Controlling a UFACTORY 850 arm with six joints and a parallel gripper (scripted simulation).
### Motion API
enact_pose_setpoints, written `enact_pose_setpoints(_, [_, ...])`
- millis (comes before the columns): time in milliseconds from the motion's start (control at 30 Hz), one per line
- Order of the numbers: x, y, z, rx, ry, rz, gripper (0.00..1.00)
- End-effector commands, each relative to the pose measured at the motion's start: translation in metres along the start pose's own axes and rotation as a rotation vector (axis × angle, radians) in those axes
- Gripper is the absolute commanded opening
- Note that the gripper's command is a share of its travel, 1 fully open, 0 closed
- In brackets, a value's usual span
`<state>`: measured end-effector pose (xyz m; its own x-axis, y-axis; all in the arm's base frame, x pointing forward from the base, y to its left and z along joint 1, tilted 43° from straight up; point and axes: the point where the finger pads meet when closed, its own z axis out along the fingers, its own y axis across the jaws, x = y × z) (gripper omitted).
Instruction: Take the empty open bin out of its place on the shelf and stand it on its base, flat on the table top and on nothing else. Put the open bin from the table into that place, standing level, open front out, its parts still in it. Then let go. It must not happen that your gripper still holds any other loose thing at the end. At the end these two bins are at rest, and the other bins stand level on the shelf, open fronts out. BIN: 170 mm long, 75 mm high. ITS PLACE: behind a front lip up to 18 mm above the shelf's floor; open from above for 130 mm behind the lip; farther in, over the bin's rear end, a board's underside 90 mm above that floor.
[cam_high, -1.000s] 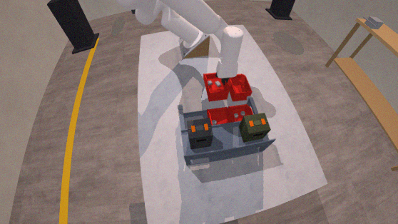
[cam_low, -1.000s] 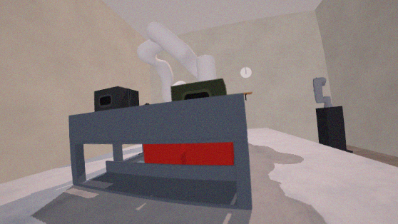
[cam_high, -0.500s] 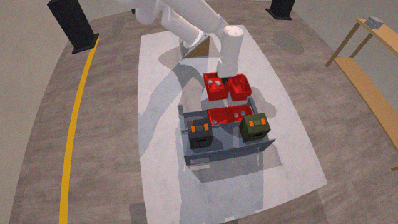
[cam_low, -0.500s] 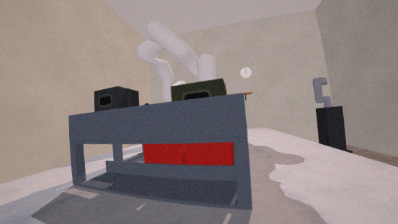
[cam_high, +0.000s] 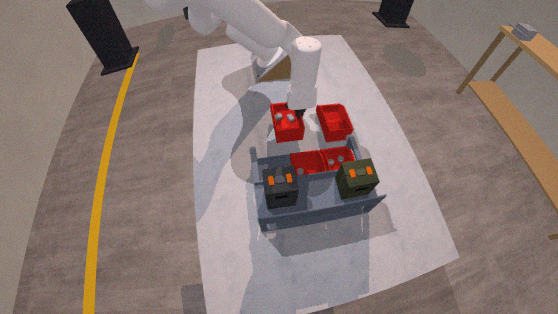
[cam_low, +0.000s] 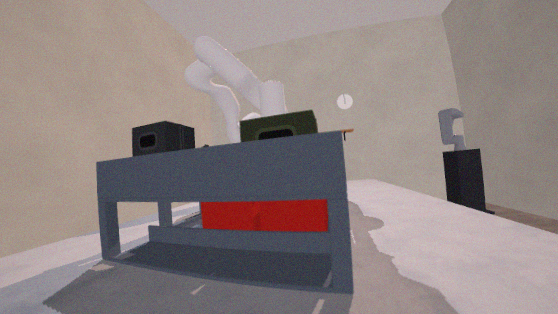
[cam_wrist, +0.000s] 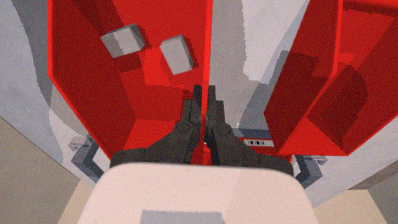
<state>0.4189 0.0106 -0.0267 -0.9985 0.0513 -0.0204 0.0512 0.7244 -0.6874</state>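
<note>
A red open bin with two grey parts (cam_high: 287, 124) (cam_wrist: 100, 85) is in front of the grey shelf (cam_high: 320, 212) (cam_low: 220, 170), over the table (cam_high: 225, 150). My gripper (cam_high: 300, 113) (cam_wrist: 203, 97) is shut on this bin's thin right side wall, one finger inside and one outside. I cannot tell whether the bin's base touches the table. A second red open bin (cam_high: 334, 121) (cam_wrist: 320, 95), empty, stands on the table just to the right, a gap apart. Two more red bins (cam_high: 306, 162) (cam_high: 337, 156) sit side by side in the shelf's middle and right places. The place left of them holds no bin.
A black box (cam_high: 281, 187) (cam_low: 162, 137) and a green box (cam_high: 356, 177) (cam_low: 278, 125) stand on the shelf's top board. A wooden rack (cam_high: 515, 120) is off to the right, and black posts (cam_high: 102, 35) stand beyond the table.
</note>
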Motion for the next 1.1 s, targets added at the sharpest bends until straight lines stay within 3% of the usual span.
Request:
enact_pose_setpoints(0, [0.001,-0.029,-0.001,-0.004,-0.005,0.000,0.00])
enact_pose_setpoints(267, [0.004,-0.071,0.001,-0.004,-0.005,0.001,0.00])
enact_pose_setpoints(800, [0.003,-0.073,0.001,-0.004,-0.005,0.001,0.00])
enact_pose_setpoints(1067, [-0.019,-0.073,0.001,-0.004,-0.005,0.001,0.00])
